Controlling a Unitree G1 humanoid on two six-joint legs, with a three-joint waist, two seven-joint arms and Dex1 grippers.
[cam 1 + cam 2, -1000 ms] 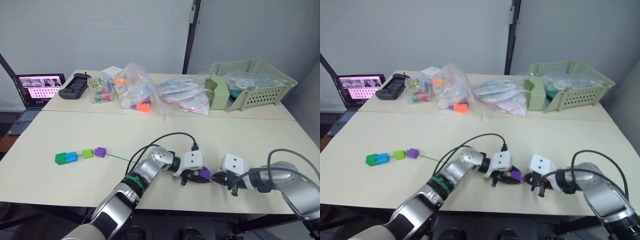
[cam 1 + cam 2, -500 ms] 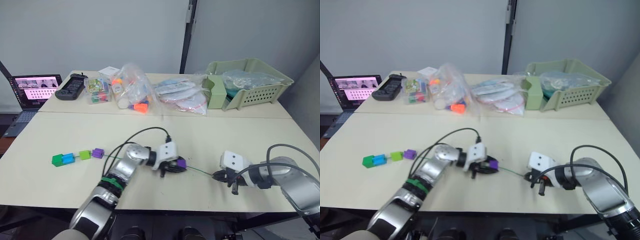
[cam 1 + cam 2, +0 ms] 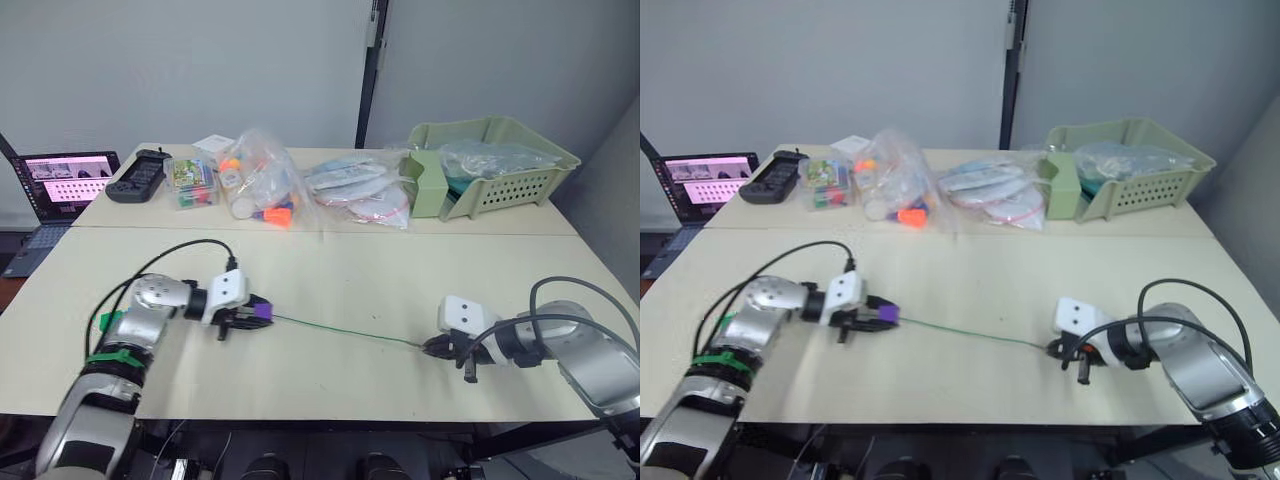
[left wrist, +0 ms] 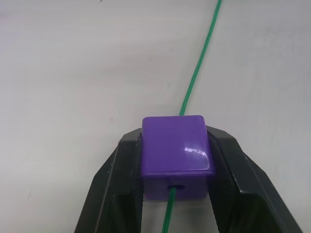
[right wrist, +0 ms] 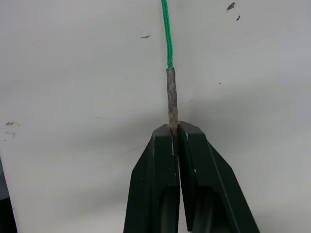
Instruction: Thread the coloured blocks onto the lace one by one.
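Right gripper (image 5: 174,133), near counter edge on the right: fingers pinched fully together on the stiff pale tan tip of the thin dark-green lace (image 5: 171,99). Tip sticks out past the fingertips, green cord carries on from it across the pale cream counter (image 3: 420,270)

Lace (image 3: 340,331) runs nearly straight over the counter from right gripper (image 3: 432,347) across to left gripper (image 3: 250,312), slight upward slant toward the left

Left gripper (image 4: 176,162): fingers clamped on opposite sides of a small glossy purple plastic cube (image 4: 177,154). Lace passes through the cube's hole, in at the far face and out at the near face between the fingers. Cube (image 3: 261,311) sits just above or on the counter, can't tell which, left of centre

Far part of the counter, left to right:
- open laptop (image 3: 62,185) with lit screen, at the far left edge
- black handheld controller (image 3: 135,175)
- small clear box of mixed coloured pieces (image 3: 192,183)
- clear plastic bags with orange toy pieces (image 3: 262,190)
- flat clear bags with white and pink contents (image 3: 358,190)
- pale green slatted plastic basket (image 3: 522,182) holding a crumpled clear bag, far right

All of these well apart from both grippers and the lace
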